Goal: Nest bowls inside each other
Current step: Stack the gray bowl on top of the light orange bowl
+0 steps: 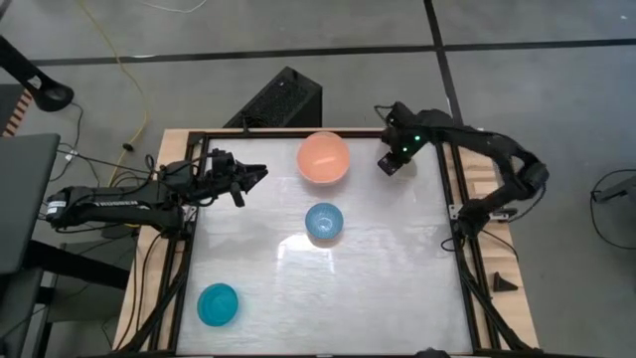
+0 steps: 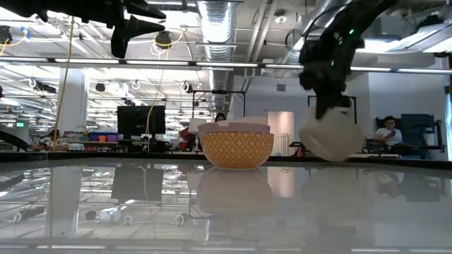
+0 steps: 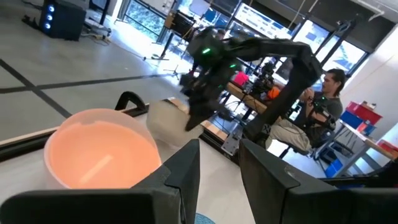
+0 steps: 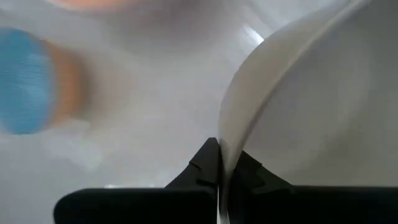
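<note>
My right gripper (image 2: 326, 106) is at the table's far right, shut on a grey-white bowl (image 2: 332, 137). The left wrist view also shows this bowl (image 3: 166, 117). Just left of it, a large salmon-orange bowl (image 1: 323, 157) with a pale rim stands upright on its base at the far middle. A small light blue bowl (image 1: 324, 221) sits mid-table. A small turquoise bowl (image 1: 218, 303) sits near the front left. My left gripper (image 1: 258, 174) hangs level above the far left of the table. It points at the salmon bowl and is open with nothing between its fingers. My right gripper pinches the grey-white bowl's rim (image 4: 231, 146), one finger inside the bowl and one outside. The fingers slant down from the table's far right. The bowl hangs tilted below them, close over the table; I cannot tell whether its lowest part touches.
A black frame (image 1: 452, 214) runs along the table's edges. A dark box (image 1: 278, 99) stands on the floor beyond the far edge. Open tabletop lies at the front right. People sit at desks in the room behind (image 2: 390, 134).
</note>
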### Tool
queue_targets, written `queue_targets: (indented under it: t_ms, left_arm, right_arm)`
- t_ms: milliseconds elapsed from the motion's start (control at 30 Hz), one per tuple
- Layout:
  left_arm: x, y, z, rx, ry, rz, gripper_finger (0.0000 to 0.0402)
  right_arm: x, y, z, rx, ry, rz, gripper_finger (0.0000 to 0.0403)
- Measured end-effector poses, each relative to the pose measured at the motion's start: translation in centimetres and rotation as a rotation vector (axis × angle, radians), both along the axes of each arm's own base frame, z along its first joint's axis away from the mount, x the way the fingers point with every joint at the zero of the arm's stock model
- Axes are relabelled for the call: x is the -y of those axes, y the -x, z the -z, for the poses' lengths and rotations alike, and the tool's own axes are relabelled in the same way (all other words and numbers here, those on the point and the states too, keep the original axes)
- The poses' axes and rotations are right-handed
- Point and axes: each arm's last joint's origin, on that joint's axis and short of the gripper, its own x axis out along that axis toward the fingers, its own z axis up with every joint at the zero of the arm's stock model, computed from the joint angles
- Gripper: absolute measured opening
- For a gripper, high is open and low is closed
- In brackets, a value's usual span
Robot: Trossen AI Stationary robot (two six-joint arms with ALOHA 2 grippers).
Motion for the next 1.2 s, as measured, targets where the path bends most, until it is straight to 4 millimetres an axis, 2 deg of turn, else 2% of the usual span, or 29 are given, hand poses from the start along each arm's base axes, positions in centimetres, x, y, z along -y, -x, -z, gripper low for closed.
queue_targets:
  t_ms: [167, 267, 367, 433, 600, 733, 833, 1067, 1200]
  left_arm:
    - [-0.1, 0.0, 0.0, -0.004, -0.008, -0.036, 0.01]
    - [-0.2, 0.1, 0.0, -0.006, -0.011, -0.059, 0.01]
    - [-0.2, 0.1, 0.0, -0.006, -0.011, -0.065, 0.01]
    - [-0.2, 0.1, 0.0, -0.006, -0.011, -0.069, 0.01]
    - [-0.2, 0.1, 0.0, -0.004, -0.006, -0.07, 0.01]
    - [-0.2, 0.1, 0.0, -0.002, -0.001, -0.069, 0.01]
    - [-0.2, 0.1, 0.0, 0.001, 0.006, -0.062, 0.01]
    - [-0.1, 0.1, 0.0, 0.008, 0.022, -0.047, 0.01]
    - [-0.1, 0.0, 0.0, 0.01, 0.028, -0.04, 0.01]
  right_arm:
    - [-1.9, -0.2, -5.4, 0.354, 0.179, -0.068, 0.0031]
    - [-3.1, -0.6, -7.5, 0.492, 0.281, -0.094, 0.0031]
    - [-3.8, -1.6, -8.8, 0.606, 0.317, -0.105, 0.0031]
    - [-4.3, -2.7, -8.8, 0.638, 0.32, -0.132, 0.0031]
    - [-5.0, -6.2, -6.8, 0.622, 0.301, -0.194, 0.0031]
    - [-4.7, -8.7, -4.6, 0.565, 0.317, -0.214, 0.0031]
    - [-4.0, -10.3, -3.8, 0.495, 0.355, -0.24, 0.0031]
    - [-2.3, -13.9, -4.3, 0.334, 0.414, -0.344, 0.0031]
    - [-2.3, -16.2, -4.8, 0.229, 0.393, -0.466, 0.0031]
